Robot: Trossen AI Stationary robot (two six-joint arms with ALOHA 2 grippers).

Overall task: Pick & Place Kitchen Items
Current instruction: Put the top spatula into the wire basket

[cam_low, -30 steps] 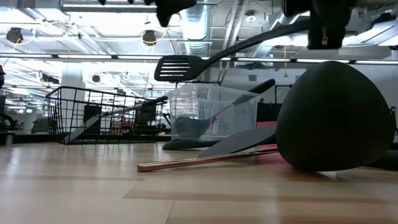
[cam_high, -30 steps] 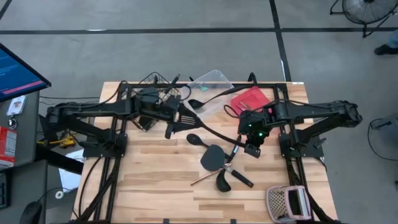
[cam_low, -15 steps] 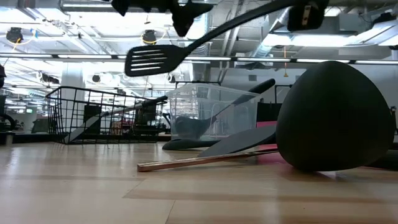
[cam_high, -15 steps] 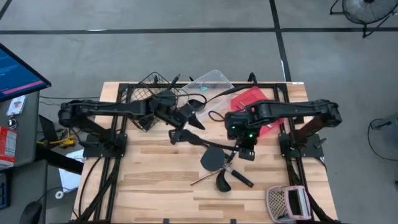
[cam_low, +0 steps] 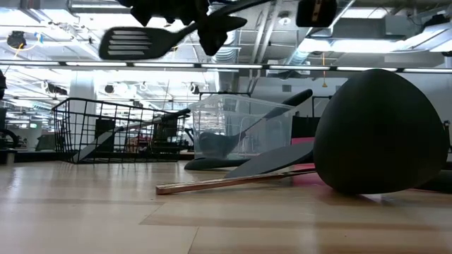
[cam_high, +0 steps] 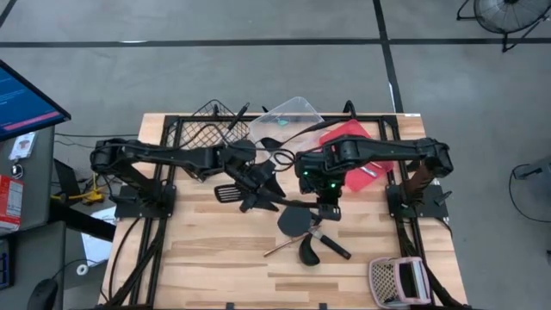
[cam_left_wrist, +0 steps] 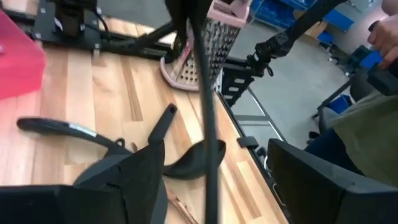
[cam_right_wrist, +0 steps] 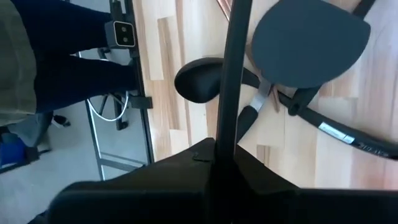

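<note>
Right pincer is clamped shut on the handle of a black slotted spatula, mid-frame in the high view, right of centre. In the right wrist view the handle is seen running straight out from between the closed fingers.

Left pincer is spread wide, just left of frame centre in the high view, with the spatula handle passing between its fingers. Contact cannot be confirmed; a gap appears on both sides in the left wrist view.

Spatula is held in the air, blade at upper left of the low view, well above the tabletop.

Other utensils are left lying on the tabletop below centre in the high view: a large black round-headed spoon, a black ladle, a copper-coloured thin piece.

A black wire basket, a clear tub and a red tray are placed along the upper edge; a pinkish perforated holder sits at lower right.
</note>
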